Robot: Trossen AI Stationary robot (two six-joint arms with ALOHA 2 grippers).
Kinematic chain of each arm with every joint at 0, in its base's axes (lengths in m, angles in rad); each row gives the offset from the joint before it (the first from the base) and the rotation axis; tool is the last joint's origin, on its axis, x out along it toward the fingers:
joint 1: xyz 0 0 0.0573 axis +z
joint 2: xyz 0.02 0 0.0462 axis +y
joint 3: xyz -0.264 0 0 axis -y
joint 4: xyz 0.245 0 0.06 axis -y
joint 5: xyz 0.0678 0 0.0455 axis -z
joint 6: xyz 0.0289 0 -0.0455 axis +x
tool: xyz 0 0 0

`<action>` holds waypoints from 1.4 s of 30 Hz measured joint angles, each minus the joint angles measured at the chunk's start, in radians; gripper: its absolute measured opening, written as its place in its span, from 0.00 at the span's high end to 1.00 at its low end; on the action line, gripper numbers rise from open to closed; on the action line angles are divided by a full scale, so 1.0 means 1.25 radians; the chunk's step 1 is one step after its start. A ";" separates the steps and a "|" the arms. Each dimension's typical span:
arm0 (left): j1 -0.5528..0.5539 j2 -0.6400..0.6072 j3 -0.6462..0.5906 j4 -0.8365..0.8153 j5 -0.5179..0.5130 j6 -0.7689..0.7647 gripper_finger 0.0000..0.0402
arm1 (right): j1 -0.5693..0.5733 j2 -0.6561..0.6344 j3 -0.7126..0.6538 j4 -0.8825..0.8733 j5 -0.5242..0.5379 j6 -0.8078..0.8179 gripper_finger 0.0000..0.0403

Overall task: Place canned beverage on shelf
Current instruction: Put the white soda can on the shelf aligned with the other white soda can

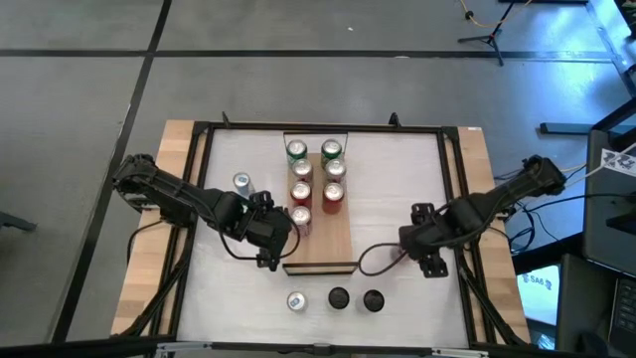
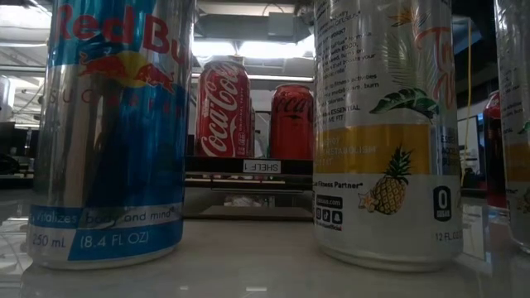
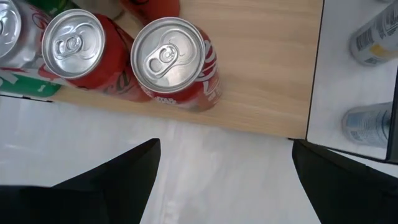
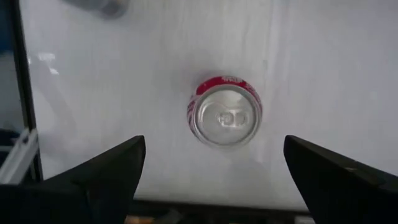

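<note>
The left gripper hovers with its dark fingers spread wide and empty over the white tabletop, just beside the shelf, a pale grained-wood plank. On the plank's edge stands a red cylindrical can with a shiny metal lid. The right gripper, fingers likewise apart and empty, hangs above another red can standing on the tabletop.

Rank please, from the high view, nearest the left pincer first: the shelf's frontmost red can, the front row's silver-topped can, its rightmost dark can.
1. Red can, on shelf beside left pincer.
2. Silver-topped can, row's left end.
3. Dark can, row's right end.
</note>
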 joint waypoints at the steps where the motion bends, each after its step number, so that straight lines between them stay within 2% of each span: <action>1: 0.000 0.000 0.000 0.000 0.000 0.000 0.12 | -0.001 -0.019 -0.027 0.030 0.001 0.011 0.06; 4: 0.000 0.000 0.000 0.002 0.000 0.000 0.12 | -0.001 -0.075 -0.100 0.108 -0.004 0.020 0.06; 10: 0.000 0.000 0.000 0.010 0.000 -0.001 0.12 | -0.001 -0.135 -0.208 0.153 0.001 0.039 0.06; 19: 0.002 0.000 0.000 0.027 0.000 -0.009 0.12 | -0.001 -0.142 -0.318 0.285 0.002 0.037 0.06; 30: 0.005 0.000 0.000 0.032 -0.001 -0.007 0.12 | -0.001 -0.142 -0.365 0.399 0.003 0.036 0.06; 42: 0.005 0.000 0.000 0.032 -0.008 -0.006 0.12 | -0.001 -0.142 -0.405 0.410 0.023 0.036 0.06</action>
